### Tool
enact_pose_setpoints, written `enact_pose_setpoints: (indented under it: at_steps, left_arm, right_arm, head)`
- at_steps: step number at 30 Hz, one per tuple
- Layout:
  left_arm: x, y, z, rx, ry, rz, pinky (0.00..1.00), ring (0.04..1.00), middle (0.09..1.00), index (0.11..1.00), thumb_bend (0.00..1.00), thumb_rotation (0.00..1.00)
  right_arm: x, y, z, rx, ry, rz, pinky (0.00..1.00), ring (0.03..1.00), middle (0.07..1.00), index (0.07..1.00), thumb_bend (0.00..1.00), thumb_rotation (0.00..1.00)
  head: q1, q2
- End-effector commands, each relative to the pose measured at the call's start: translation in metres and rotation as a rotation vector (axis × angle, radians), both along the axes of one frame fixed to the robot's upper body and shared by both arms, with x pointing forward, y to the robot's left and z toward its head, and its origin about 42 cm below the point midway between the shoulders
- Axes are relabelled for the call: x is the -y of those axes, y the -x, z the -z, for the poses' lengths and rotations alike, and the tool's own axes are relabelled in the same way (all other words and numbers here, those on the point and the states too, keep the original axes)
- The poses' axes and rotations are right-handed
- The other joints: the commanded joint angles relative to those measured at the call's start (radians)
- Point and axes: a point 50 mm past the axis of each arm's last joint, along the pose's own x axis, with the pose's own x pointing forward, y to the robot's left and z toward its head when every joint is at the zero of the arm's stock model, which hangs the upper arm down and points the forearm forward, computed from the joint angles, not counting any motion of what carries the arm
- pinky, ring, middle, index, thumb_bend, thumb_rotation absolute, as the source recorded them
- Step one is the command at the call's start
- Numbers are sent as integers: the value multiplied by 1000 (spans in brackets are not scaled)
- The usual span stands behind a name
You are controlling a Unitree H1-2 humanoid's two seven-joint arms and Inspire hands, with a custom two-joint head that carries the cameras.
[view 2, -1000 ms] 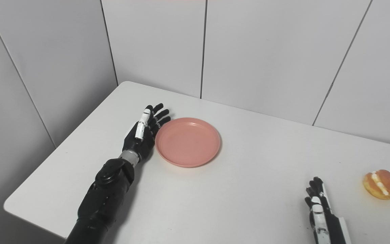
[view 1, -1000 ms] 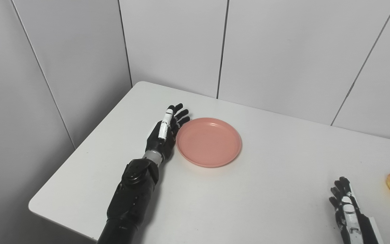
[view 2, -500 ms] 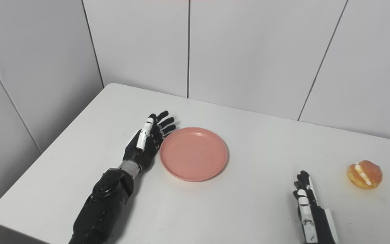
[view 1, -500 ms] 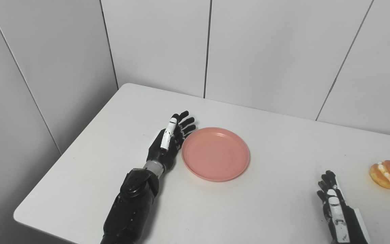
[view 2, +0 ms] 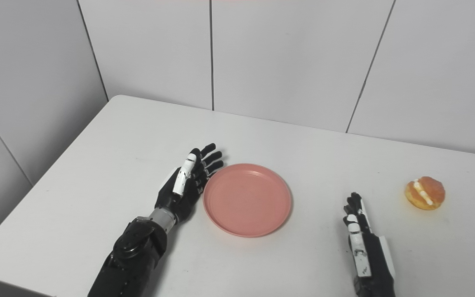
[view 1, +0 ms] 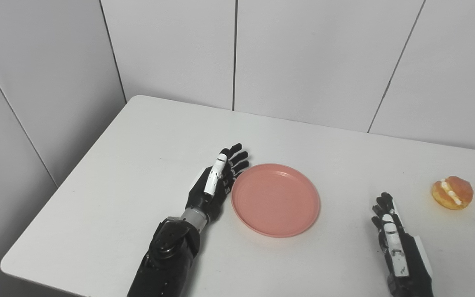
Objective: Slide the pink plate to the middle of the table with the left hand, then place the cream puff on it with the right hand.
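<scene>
Pink plate (view 1: 275, 200): lying flat and empty on the white table (view 1: 138, 156), a little left of the table's middle as I look at it.
Left hand (view 1: 215, 183): set on edge just beside the plate's left rim, palm side facing the plate; whether it actually touches the rim I can't tell from here.
Left fingers (view 1: 237, 156): stretched out straight and slightly fanned, closed on nothing, pointing toward the back wall (view 1: 303, 57).
Cream puff (view 1: 452, 192): sitting on the table far to the right, well apart from the plate (the white cream stripe shows across its golden top).
Right hand (view 2: 363, 239): low over the table near the front edge, between the plate and the cream puff but touching neither.
Right fingers (view 2: 355, 208): extended forward and held fairly close together, gripping nothing.
</scene>
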Motion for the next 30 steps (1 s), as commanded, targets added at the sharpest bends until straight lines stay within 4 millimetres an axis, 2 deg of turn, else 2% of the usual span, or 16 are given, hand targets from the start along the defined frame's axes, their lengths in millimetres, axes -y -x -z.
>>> enact_pose_setpoints:
  at_steps: [1, 13, 30]
  left_arm:
    - [7, 8, 11, -70, -14, 13, 911, 913, 916, 907, 417, 1000]
    - [34, 29, 16, -85, -21, 106, 948, 944, 949, 940, 420, 1000]
    - [36, 49, 28, -80, -66, 136, 945, 945, 954, 945, 406, 1000]
  right_arm:
    - [-7, 7, 9, -46, -13, 0, 1000, 990, 1000, 1000, 296, 1000]
    - [-13, 8, 4, -43, -11, 2, 1000, 993, 1000, 1000, 280, 1000]
    - [-21, 11, 0, -51, -4, 15, 999, 983, 1000, 1000, 289, 1000]
  head:
    - [-5, 10]
    - [-53, 36]
    - [-145, 56]
